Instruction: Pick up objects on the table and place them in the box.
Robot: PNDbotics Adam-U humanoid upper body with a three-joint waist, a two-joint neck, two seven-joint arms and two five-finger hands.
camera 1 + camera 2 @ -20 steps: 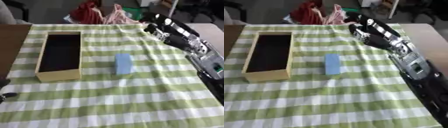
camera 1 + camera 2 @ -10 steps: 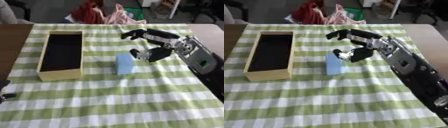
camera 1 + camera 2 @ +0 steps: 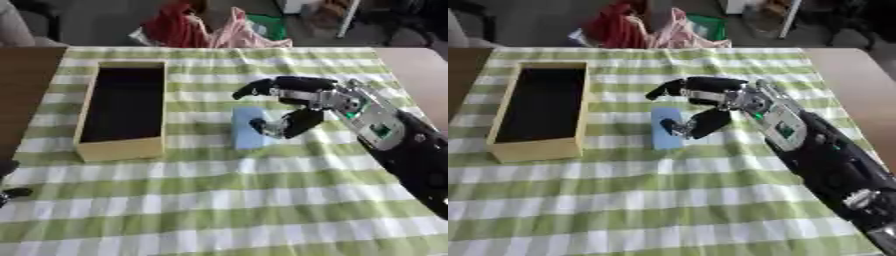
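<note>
Blue block (image 3: 247, 127): lies flat on the green-and-white checked tablecloth (image 3: 219, 200), just right of the box. Box (image 3: 122, 110): yellow-walled, dark inside, long side running near to far. Right hand (image 3: 302, 102): over the block's right side, fingers spread and curved above it, thumb at its right edge; contact cannot be told. Left hand: only fingertips seen, at the left edge.
</note>
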